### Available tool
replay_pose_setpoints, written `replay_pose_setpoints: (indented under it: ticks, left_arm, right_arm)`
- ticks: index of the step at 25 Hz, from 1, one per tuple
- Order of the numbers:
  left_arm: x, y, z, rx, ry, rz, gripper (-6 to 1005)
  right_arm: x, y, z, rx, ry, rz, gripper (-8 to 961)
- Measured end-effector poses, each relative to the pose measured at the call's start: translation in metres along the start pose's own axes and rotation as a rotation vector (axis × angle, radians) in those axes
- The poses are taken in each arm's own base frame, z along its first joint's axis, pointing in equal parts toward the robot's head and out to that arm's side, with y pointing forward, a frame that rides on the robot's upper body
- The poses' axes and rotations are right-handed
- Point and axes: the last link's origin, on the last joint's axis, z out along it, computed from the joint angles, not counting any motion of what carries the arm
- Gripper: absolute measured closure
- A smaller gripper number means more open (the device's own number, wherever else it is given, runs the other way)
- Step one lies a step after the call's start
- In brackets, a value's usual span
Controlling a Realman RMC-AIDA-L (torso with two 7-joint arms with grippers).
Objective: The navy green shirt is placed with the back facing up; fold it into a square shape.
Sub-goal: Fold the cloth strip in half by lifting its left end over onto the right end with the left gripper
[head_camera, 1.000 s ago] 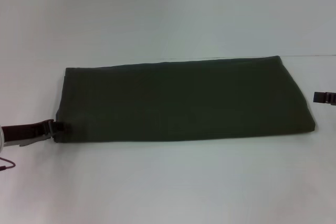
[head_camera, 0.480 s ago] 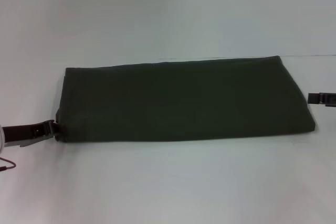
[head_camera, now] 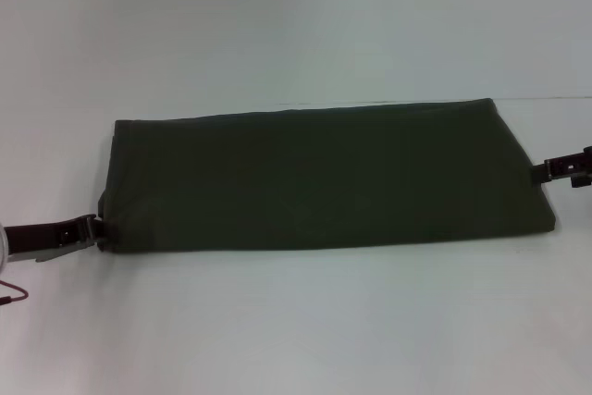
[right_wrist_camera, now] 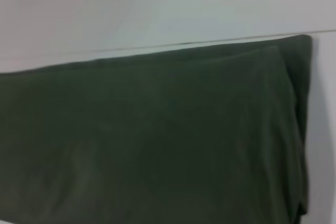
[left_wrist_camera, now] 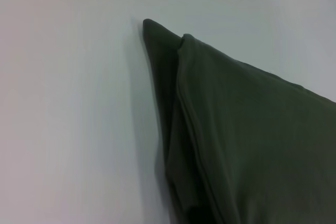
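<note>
The navy green shirt (head_camera: 324, 178) lies flat on the white table (head_camera: 296, 321), folded into a long dark rectangle running left to right. My left gripper (head_camera: 95, 227) sits at the shirt's near left corner, touching the edge. My right gripper (head_camera: 539, 171) reaches in from the right and hovers above the shirt's right edge about halfway along it. In the left wrist view the stacked layers of the shirt (left_wrist_camera: 252, 129) show at one corner. The right wrist view is filled by the shirt (right_wrist_camera: 157, 129), with its folded end at one side.
The pale table surface surrounds the shirt on all sides. A thin seam line (head_camera: 555, 97) runs across the table behind the shirt's far edge. A red cable (head_camera: 11, 291) hangs below the left arm.
My right gripper has moved left, from off the shirt to above its right edge. The left gripper has stayed at the near left corner. The shirt has not shifted.
</note>
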Motion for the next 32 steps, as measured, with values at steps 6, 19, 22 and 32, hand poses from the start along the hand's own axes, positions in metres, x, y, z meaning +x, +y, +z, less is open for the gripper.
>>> replay_pose_setpoints:
  ticks: [6, 19, 22, 32]
  left_arm:
    - [-0.001, -0.001, 0.0, 0.001, -0.001, 0.0, 975]
    - [-0.003, -0.001, 0.0, 0.001, -0.003, -0.002, 975]
    - [-0.003, -0.001, 0.0, 0.001, -0.004, -0.001, 975]
    - [-0.003, -0.001, 0.0, 0.001, -0.004, 0.0, 976]
  right_arm:
    - [0.002, 0.003, 0.015, 0.057, 0.033, -0.025, 94]
    - [0.02, -0.002, 0.034, 0.093, 0.058, -0.029, 113]
    - [0.021, -0.001, 0.039, 0.097, 0.051, -0.04, 126]
    - [0.023, 0.005, 0.05, 0.098, 0.04, -0.052, 171]
